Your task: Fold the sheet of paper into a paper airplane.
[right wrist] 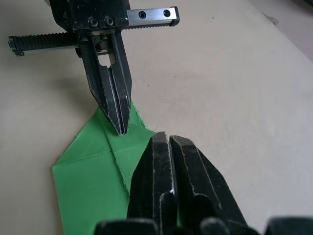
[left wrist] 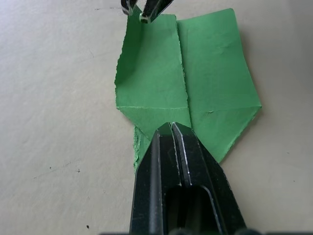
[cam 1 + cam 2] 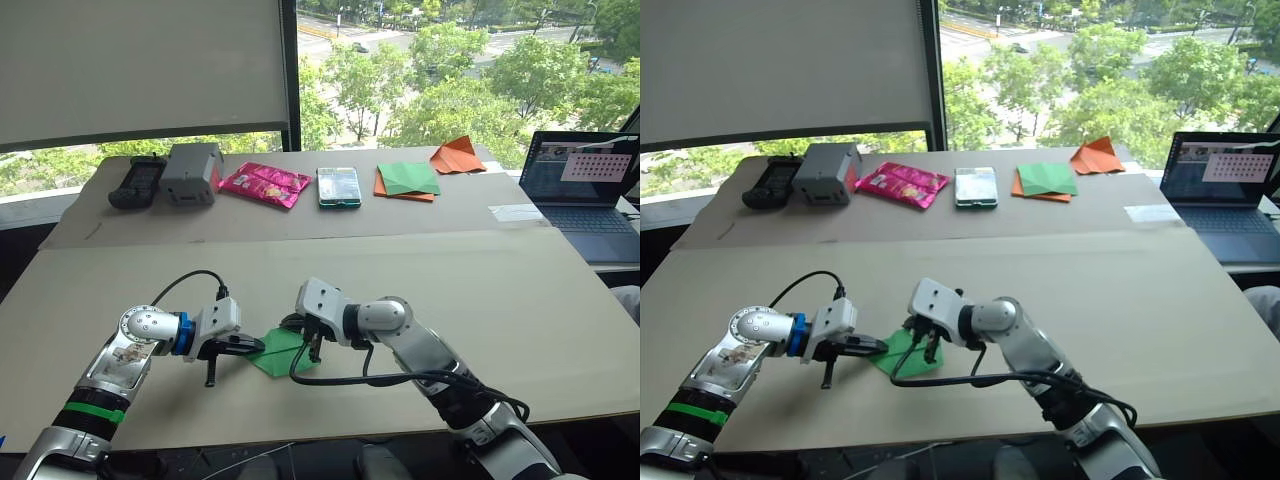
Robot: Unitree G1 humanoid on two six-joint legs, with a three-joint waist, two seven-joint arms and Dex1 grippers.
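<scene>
The sheet of paper is laid flat near the front edge of the pale surface, and bare board is seen open on every side of it: broad room to the right, less to the left, a narrow strip toward the front edge. Well apart, along the far side, a row of things is set: a black controller, a grey box, a pink packet, a clear-lidded plastic case, a green-and-orange paper stack and an orange folded shape; a laptop is placed at the far right. The sheet is met from both sides. The left pincer is pressed together at its tips on the pointed end of the sheet, where the diagonal folds come to a corner. The right pincer is likewise drawn closed, its tips at the opposite edge; whether paper is pinched there cannot be told. The two pincers are pointed toward each other, near but apart. The sheet is bright green and plain, folded into a blunt pointed form with a centre crease, one flap slightly lifted, and rough, uneven edges along the fold.
</scene>
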